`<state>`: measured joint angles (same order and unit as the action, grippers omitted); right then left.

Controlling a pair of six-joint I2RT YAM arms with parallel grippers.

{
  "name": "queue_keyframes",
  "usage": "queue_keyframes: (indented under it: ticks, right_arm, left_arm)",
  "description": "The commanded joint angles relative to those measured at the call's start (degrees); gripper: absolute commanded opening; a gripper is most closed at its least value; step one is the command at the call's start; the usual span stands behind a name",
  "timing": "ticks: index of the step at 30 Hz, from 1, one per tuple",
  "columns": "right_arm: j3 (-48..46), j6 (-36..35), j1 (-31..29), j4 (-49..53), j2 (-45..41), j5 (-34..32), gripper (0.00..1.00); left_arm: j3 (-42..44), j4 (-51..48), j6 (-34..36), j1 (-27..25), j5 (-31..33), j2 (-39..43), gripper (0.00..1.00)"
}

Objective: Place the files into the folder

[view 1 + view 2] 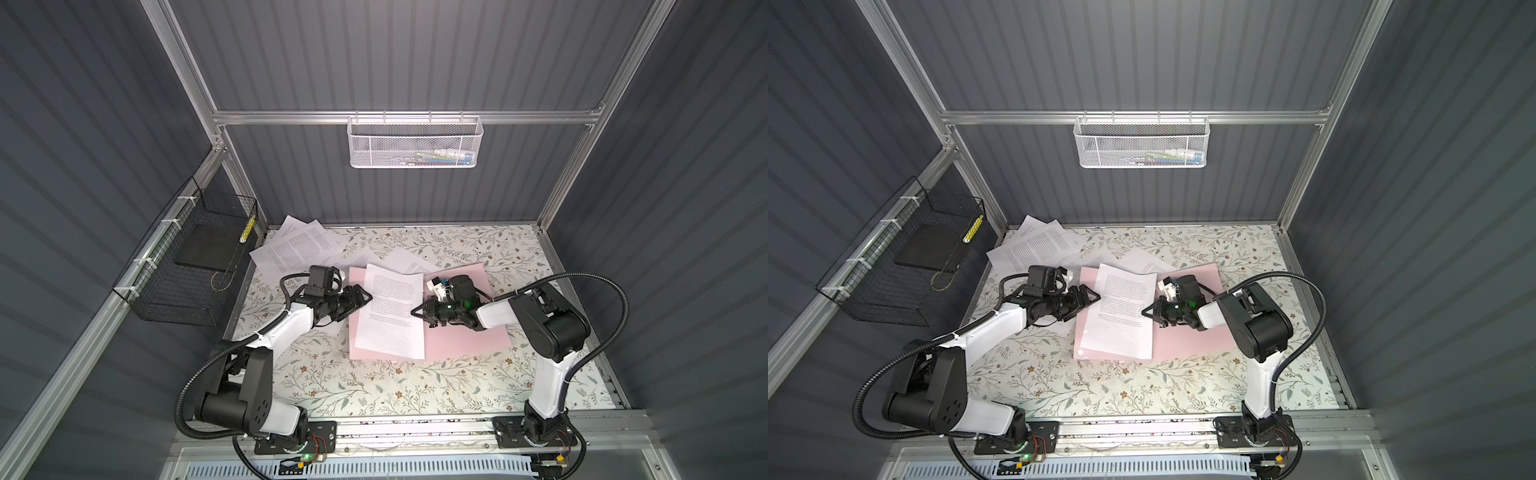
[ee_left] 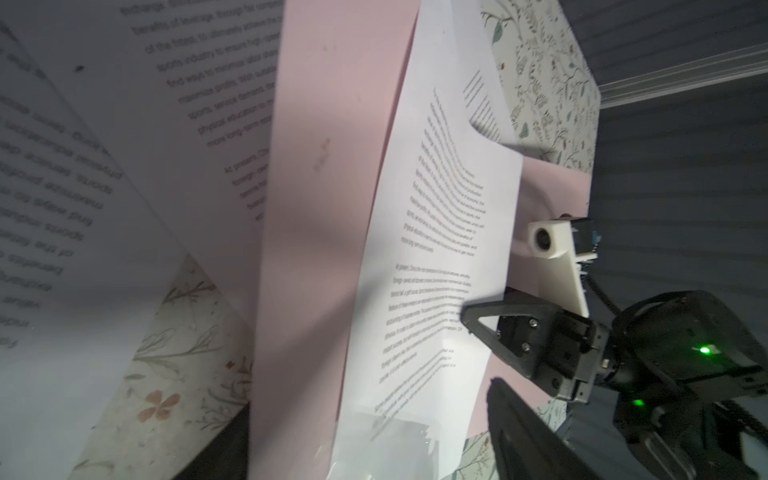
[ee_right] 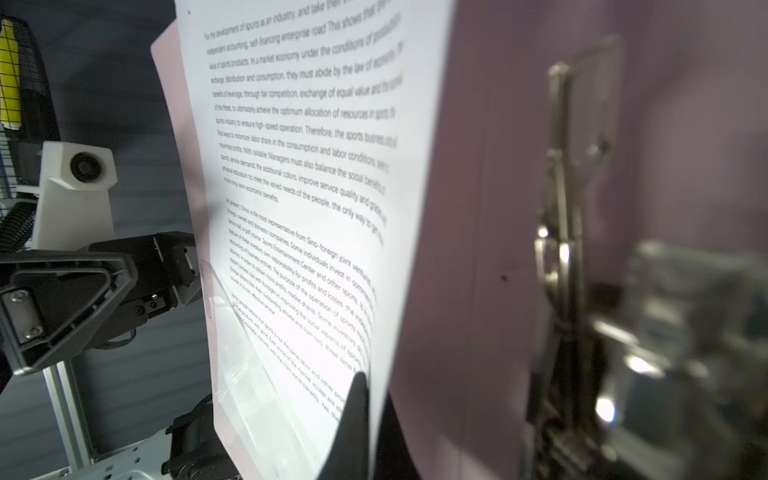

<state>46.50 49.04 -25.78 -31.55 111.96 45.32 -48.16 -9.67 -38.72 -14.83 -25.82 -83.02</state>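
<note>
One file in, a scatter left to go!
On the floral-patterned surface (image 1: 374,386) the thin pale pink card folder (image 1: 465,340) lies open, one white printed sheet (image 1: 390,316) on it; loose printed sheets (image 1: 299,249) wait outside; left tool (image 1: 365,300) gapes, right tool (image 1: 417,311) is closed at that sheet's edge.

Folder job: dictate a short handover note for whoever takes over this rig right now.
Left gripper: jaws open, at the left edge of the folder.
Right gripper: shut, apparently pinching the right edge of one printed sheet.
Done: the folder lies open flat; that sheet lies askew on its left half, short of the metal clip.
To do: loose sheets are piled at back left, with another sheet behind the folder. Square up, file these, close.
</note>
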Motion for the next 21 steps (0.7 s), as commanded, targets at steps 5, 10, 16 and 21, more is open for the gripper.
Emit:
queue_keyframes:
  ticks: [5,10,16,21]
  right_arm:
    - [1.93,-0.61,0.34,-1.21,1.03,4.76,0.0]
    - [2.77,-0.9,0.34,-2.11,1.68,6.84,0.0]
    - [5.71,-4.53,0.29,1.83,2.7,9.32,0.0]
    - [7.09,-4.87,0.33,2.11,3.86,11.05,0.0]
  left_arm:
    - [-2.19,-0.61,-1.63,1.62,-3.53,2.99,0.69]
    - [-3.15,-2.17,-1.07,2.68,-3.66,3.99,0.68]
    - [-3.77,-1.87,-1.0,2.88,-5.18,3.44,0.68]
    - [-4.04,-1.22,-1.34,2.88,-6.41,2.47,0.68]
